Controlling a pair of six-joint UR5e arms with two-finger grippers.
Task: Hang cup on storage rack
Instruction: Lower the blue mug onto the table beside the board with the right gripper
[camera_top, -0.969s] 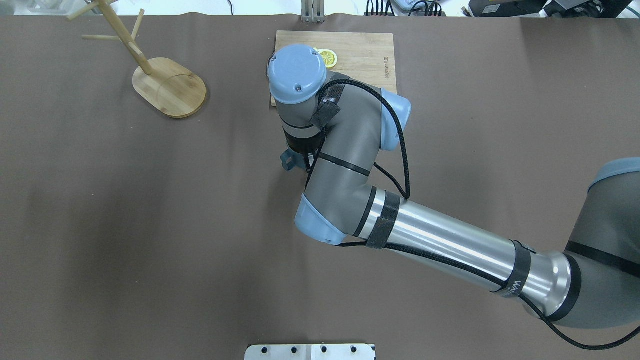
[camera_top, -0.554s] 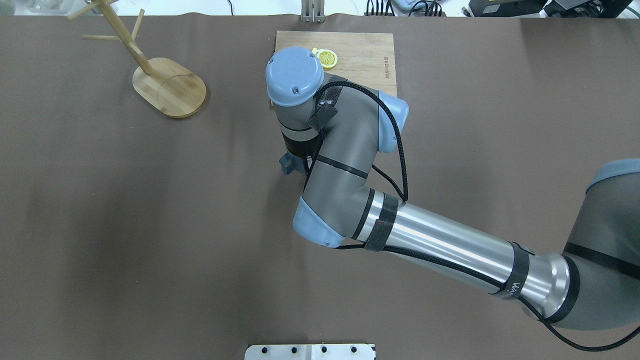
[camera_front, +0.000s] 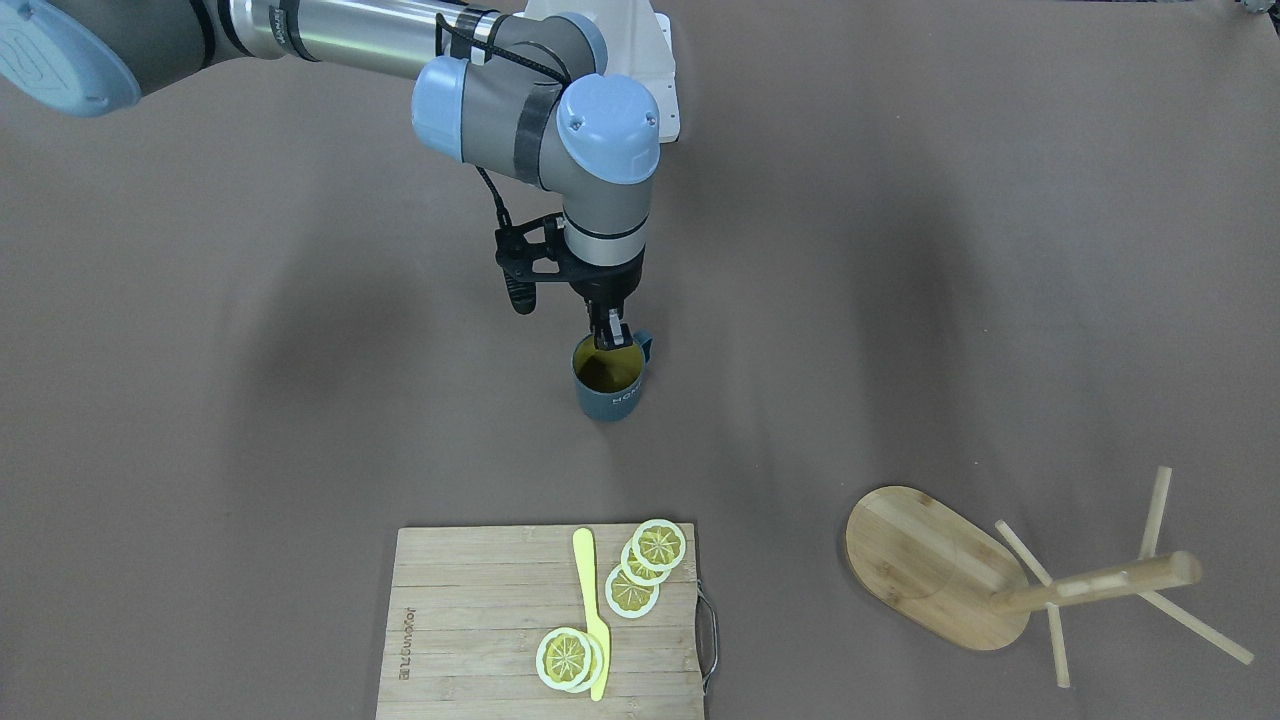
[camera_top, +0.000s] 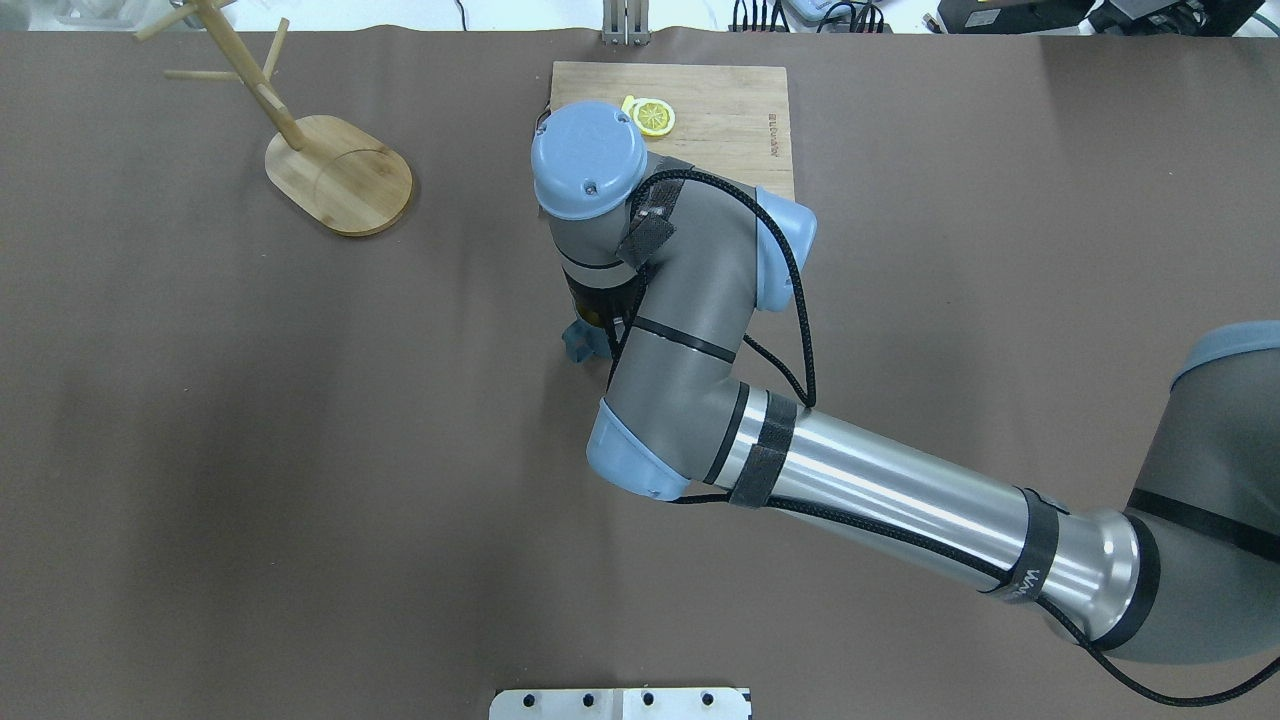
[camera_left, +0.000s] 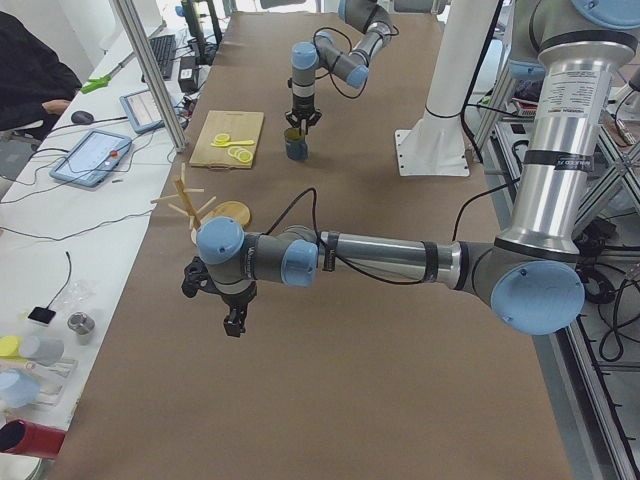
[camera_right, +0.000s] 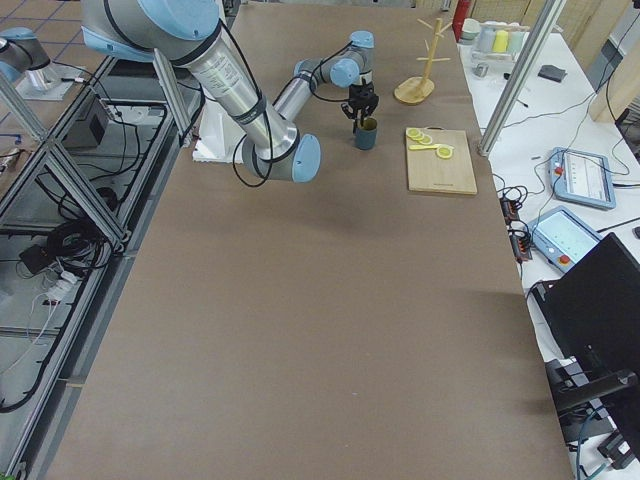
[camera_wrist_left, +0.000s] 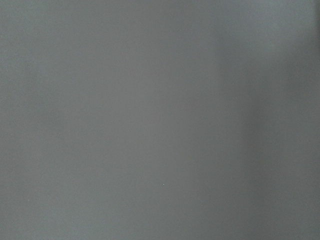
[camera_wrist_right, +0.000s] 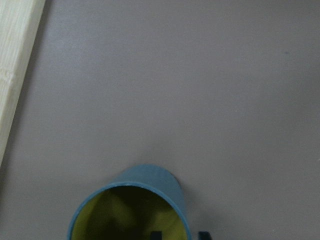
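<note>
The right pincer (camera_front: 611, 336) is opening to let go of the rim of the cup (camera_front: 609, 396) beside its handle, one finger inside, one outside. The cup stands upright mid-worktop (camera_front: 250, 450), well apart from the rack (camera_front: 925, 560). Whether the left pincer (camera_left: 233, 323) is spread or pressed together cannot be told.

Blue-grey cup (camera_front: 610, 392) upright in the middle of the worktop (camera_front: 250, 420) — yellow-green inside, pale lettering on its side. Wooden storage rack (camera_front: 930, 565) stands well apart — oval base, 1 post, thin pegs.
</note>
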